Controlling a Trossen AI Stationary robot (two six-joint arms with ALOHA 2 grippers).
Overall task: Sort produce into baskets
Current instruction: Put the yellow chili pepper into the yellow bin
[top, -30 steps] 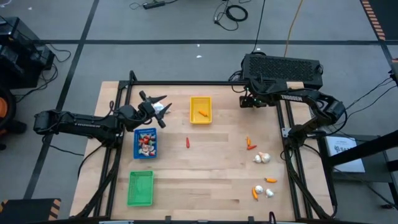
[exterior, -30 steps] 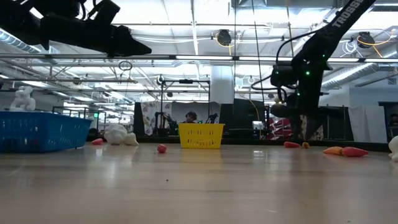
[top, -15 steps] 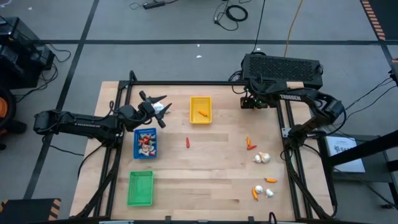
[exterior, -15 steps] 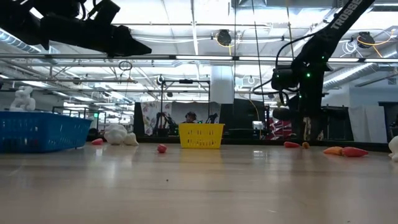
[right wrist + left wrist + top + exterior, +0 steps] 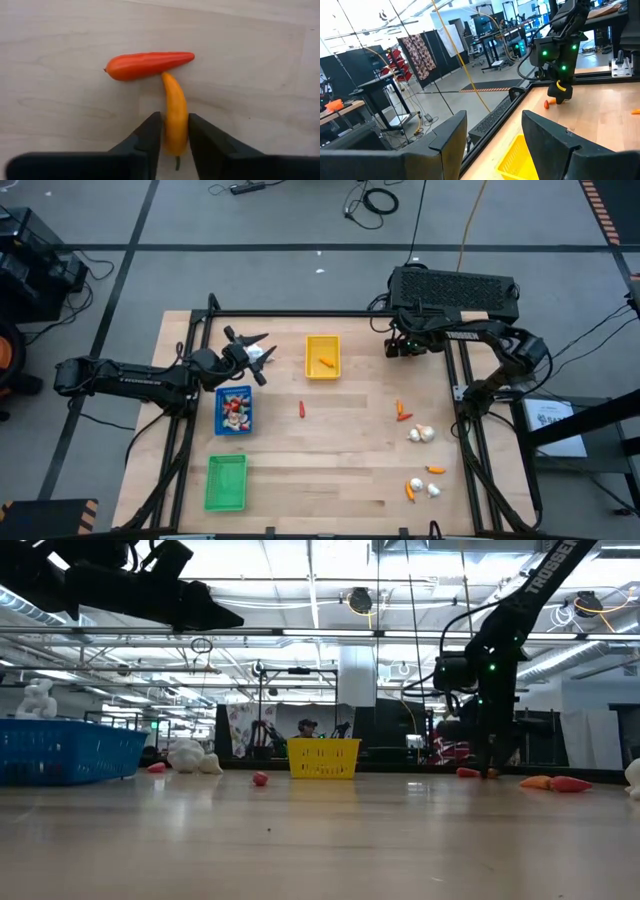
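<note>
Two dark fingers of the right tool (image 5: 174, 134) pinch a slim yellow-orange pepper (image 5: 174, 120) touching a red one (image 5: 149, 65).

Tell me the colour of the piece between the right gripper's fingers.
Yellow-orange piece, between the right gripper fingers; clearest in the right wrist view.

Only readable text: "TROSSEN" in white capitals along the right arm (image 5: 545, 570) in the low view, though the last letter is hard to make out. The high view has white lettering on both arms, too small to read. A white sheet (image 5: 553, 417) beside the table's right edge carries print, also illegible. Nothing readable in either wrist view.
</note>
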